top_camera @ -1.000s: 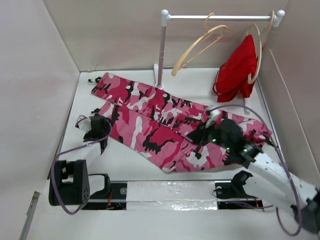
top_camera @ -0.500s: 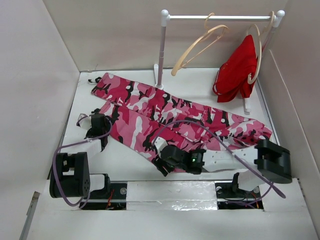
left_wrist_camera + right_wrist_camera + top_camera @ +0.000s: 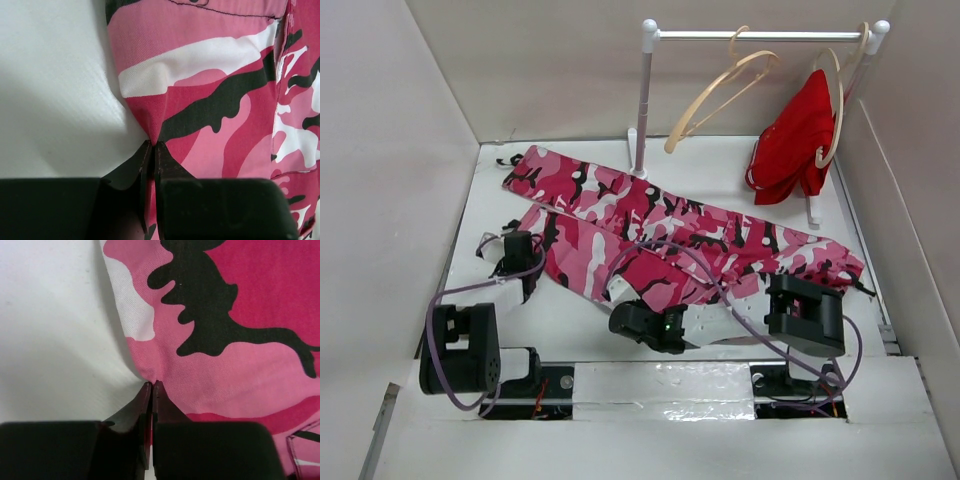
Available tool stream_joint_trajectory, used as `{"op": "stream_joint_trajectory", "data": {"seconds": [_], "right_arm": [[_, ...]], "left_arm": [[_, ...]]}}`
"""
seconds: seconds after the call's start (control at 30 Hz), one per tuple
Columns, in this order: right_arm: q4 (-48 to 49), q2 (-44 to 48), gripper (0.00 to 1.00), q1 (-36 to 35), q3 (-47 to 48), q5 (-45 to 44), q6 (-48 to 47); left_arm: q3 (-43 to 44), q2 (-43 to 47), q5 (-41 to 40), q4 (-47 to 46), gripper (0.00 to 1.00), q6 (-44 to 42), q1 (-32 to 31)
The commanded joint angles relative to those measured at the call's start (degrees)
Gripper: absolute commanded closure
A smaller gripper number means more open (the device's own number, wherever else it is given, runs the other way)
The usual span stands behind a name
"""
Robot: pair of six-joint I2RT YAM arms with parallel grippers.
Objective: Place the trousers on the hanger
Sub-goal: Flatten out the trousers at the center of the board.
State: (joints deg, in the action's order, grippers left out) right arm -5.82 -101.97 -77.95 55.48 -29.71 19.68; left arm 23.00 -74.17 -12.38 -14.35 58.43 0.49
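- Near the front edge, the right gripper (image 3: 151, 387), newly swung leftward, is pinching the flat-lying trousers (image 3: 700, 230).
- The left gripper (image 3: 152, 146) is clamping them by the left edge.
- Lifting toward the bare hanger (image 3: 715, 95) at the back edge is becoming possible.

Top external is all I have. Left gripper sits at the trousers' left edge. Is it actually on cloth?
Observer: Yes. The left wrist view shows the left gripper shut on a pinch of the trousers at their edge, with cloth puckering into the closed jaws.
Operator: Right one? Its body hides the tips from above.
Observer: The right wrist view shows the right gripper shut on a pink edge fold in the same way.
Operator: Anything else caught in the left pinch?
Observer: No. Beside that pinch there is only bare white table.
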Motion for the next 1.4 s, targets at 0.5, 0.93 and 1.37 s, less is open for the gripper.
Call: {"op": "stream_joint_trajectory", "data": {"seconds": [0.5,0.93,1.37], "right_arm": [[-12.2,44.57,1.0,-1.53,4.73,13.58,-8.6],[-1.47,13.93,1.0,32.77,8.05,34.03,-10.89],[-5.51,-2.08,1.0,39.19,21.16,24.18,-10.54]], "left_arm": [[23.58,53.78,-15.48,38.07,1.0,-8.51,0.12],[12.23,32.1,-18.54,24.46,1.0,-6.93,0.65],[49.92,-21.85,-18.29,27.7,1.0,-20.1,0.12]]}}
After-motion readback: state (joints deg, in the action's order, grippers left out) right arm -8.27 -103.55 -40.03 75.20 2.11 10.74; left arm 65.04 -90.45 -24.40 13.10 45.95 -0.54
